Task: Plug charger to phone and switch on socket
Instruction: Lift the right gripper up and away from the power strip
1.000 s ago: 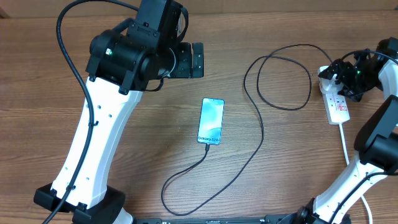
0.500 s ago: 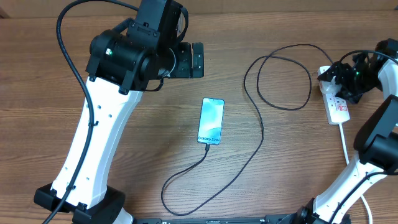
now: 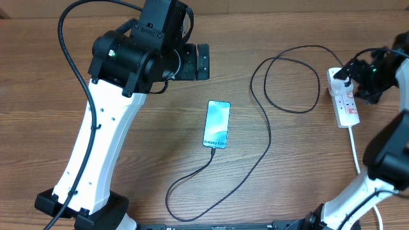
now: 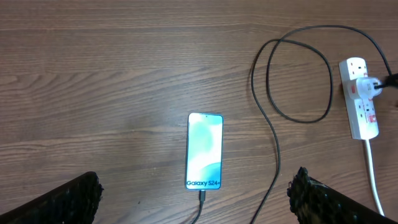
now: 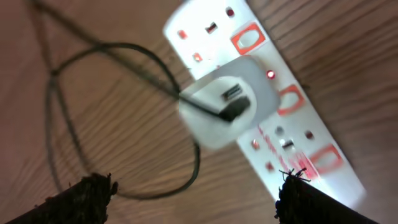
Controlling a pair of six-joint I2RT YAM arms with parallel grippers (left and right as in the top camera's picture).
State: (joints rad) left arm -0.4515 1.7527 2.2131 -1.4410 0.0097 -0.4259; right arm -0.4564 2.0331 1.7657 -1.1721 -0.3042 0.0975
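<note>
The phone (image 3: 216, 124) lies flat mid-table with its cyan screen lit, also seen in the left wrist view (image 4: 205, 146). The charger (image 3: 269, 128), a thin black cable, is plugged into the phone's bottom edge (image 4: 202, 195). It loops across the wood to a white adapter (image 5: 227, 102) seated in the socket (image 3: 347, 105), a white strip with red switches (image 5: 320, 155). A small red light (image 5: 270, 74) glows beside the adapter. My right gripper (image 3: 360, 80) hovers open over the socket (image 5: 196, 186), holding nothing. High above the phone, my left gripper (image 4: 196, 184) is open and empty.
The socket's white lead (image 3: 354, 150) runs toward the front right, past the right arm's base. The left arm's white body (image 3: 102, 140) stands over the left side of the wooden table (image 3: 160, 128). The cable's loop (image 3: 287, 76) lies between phone and socket.
My right gripper has drawn back a little to the right of the socket. The left arm, phone and cable have not moved.
</note>
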